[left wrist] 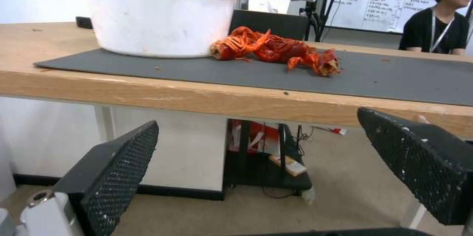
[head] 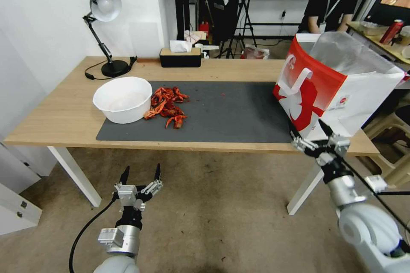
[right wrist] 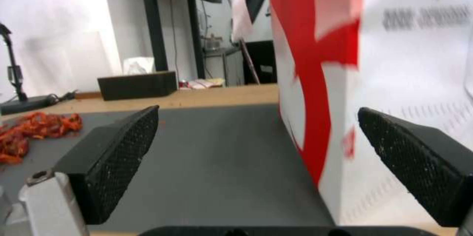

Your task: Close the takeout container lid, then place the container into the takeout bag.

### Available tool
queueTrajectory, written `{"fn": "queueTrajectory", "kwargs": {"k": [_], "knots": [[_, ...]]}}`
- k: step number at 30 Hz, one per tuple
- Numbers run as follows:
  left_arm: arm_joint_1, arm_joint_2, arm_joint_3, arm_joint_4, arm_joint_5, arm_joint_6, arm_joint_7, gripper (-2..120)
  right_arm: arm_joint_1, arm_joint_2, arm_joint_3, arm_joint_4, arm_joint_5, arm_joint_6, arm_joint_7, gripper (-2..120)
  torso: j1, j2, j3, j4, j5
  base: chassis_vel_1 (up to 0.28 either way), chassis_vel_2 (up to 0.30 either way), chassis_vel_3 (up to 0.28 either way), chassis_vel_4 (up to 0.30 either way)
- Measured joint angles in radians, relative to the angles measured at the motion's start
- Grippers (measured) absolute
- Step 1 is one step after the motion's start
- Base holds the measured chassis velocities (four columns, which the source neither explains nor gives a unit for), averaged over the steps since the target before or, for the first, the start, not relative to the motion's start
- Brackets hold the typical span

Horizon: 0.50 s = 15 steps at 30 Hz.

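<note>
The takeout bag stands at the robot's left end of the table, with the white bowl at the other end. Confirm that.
Wrong side. The head view shows the takeout bag at the robot's right end of the table, near the right gripper; the white bowl sits toward the left.

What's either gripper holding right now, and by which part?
Nothing. The left gripper hangs open below the table's front edge, fingers apart and empty. The right gripper is open at the near corner of the takeout bag, fingers not closed on it.
</note>
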Motion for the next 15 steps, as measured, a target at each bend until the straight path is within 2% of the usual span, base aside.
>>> {"fn": "queueTrajectory", "kwargs": {"k": [9,11,15], "knots": [[0.006,-0.004,-0.011,0.0,0.001,-0.011,0.006,100,-0.068,0.04,-0.007,-0.019,-0.015,0.04,0.004,100,0.0,0.0,0.0,-0.0001,0.0,0.0,0.0,0.0,0.0],[0.001,-0.005,-0.01,0.007,0.002,-0.024,0.019,100,-0.098,0.076,-0.009,-0.04,-0.021,0.058,0.003,100,0.0,0.0,0.0,0.0002,0.0,0.0,0.0,0.0,0.0],[0.001,-0.006,-0.01,0.015,0.011,-0.04,0.032,100,-0.113,0.1,-0.01,-0.064,-0.025,0.076,-0.006,100,0.0,0.0,0.0,0.0,0.0001,0.0,0.0,0.0,0.0]]}}
